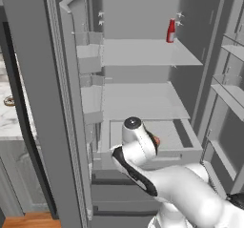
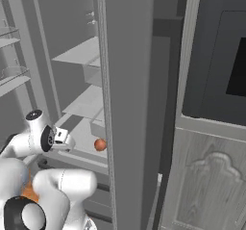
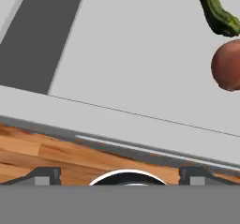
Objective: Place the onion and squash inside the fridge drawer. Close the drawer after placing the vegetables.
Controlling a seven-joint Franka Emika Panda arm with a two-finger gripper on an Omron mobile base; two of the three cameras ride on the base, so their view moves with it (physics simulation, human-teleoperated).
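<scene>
Onion [image 3: 228, 64] and squash [image 3: 216, 10] touching, inside fridge drawer [image 3: 140, 120] near middle. Drawer rigid, slides; push plain front edge. Gripper [image 3: 120, 174] fingers apart, empty.

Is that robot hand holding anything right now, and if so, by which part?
Nothing. The gripper jaws stand open; the reddish round onion and dark green squash lie apart from it.

No readable text, label, brand, number or sign appears on anything here
</scene>
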